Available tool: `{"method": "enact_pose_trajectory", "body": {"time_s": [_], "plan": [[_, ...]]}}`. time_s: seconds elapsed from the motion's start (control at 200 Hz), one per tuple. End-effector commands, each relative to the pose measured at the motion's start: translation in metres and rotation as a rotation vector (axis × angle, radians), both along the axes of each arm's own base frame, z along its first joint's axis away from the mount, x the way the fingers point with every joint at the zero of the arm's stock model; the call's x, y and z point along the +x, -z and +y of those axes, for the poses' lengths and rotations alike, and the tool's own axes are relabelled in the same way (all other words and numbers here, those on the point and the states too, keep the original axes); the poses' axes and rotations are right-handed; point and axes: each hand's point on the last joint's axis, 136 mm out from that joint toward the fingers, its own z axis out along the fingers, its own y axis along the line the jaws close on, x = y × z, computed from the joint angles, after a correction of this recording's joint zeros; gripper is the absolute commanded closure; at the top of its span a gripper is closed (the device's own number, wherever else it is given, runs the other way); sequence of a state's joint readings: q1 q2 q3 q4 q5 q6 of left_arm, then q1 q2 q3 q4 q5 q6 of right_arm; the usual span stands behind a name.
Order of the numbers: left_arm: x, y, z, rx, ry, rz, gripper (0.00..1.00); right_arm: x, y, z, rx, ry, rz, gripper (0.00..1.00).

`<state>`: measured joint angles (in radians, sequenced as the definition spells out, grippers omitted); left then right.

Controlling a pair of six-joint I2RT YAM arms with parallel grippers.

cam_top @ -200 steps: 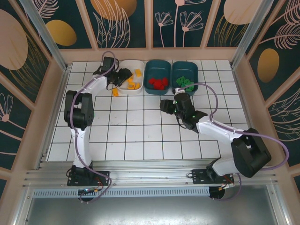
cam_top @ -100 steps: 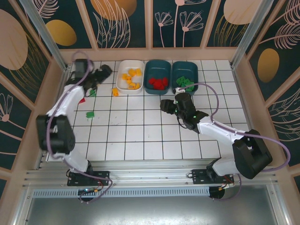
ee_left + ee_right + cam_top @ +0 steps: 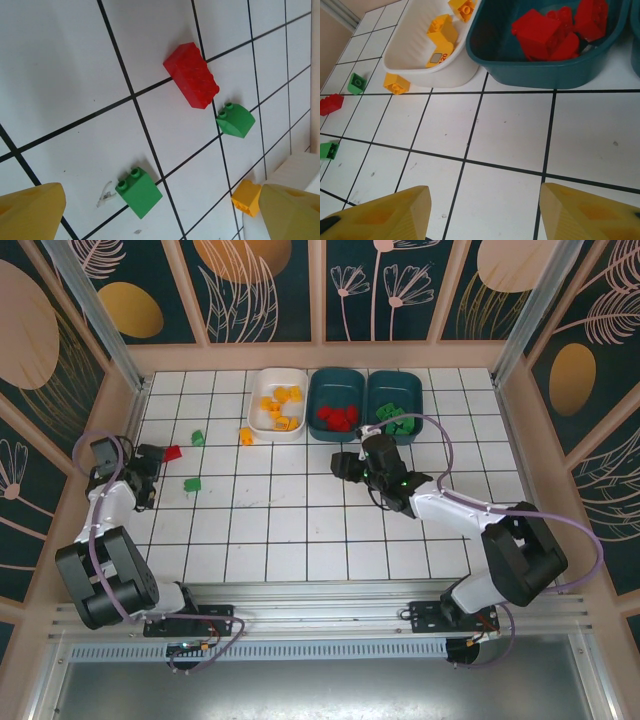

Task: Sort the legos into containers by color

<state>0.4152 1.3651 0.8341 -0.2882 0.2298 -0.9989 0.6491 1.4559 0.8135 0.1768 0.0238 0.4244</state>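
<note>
Four legos lie loose on the bench point(image 3: 300, 530): a red brick point(image 3: 191, 75), a green brick point(image 3: 235, 120) just past it, a second green brick point(image 3: 139, 191) nearest my left gripper point(image 3: 160, 212), and an orange brick point(image 3: 246, 198) just beside the white bin point(image 3: 435, 75). The others sit sorted, with the reds in the middle teal bin point(image 3: 545, 75). The left gripper hangs over the far-left bricks, spread wide and empty. I think the near green one is the target, though the angle leaves that unsure. I'd centre over it, square up to its flat sides, drop straight and close without nudging the red. My right gripper point(image 3: 482, 215) hovers near the bins, half-open, holding nothing.
</note>
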Motion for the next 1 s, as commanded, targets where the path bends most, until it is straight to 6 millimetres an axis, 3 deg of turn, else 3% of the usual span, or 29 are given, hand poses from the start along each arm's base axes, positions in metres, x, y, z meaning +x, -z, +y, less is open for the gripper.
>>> {"method": "enact_pose_trajectory", "body": {"time_s": [0.0,0.335,0.54,0.806,0.996], "plan": [[0.010,-0.007,-0.001,-0.066,-0.025,-0.040,0.02,0.004,-0.013,0.007,0.021,-0.015,-0.040,0.40],[0.013,0.005,0.012,-0.188,-0.143,-0.044,0.02,-0.001,-0.018,-0.001,0.024,0.008,-0.055,0.40],[0.020,0.021,0.013,-0.267,-0.167,-0.018,0.04,-0.007,-0.005,-0.007,0.020,0.018,-0.037,0.39],[0.055,0.021,0.016,-0.367,-0.171,-0.092,0.13,-0.008,0.004,-0.008,0.013,0.016,-0.030,0.39],[0.068,0.030,0.027,-0.371,-0.216,-0.078,0.16,-0.003,0.009,-0.010,0.005,0.026,-0.025,0.39]]}}
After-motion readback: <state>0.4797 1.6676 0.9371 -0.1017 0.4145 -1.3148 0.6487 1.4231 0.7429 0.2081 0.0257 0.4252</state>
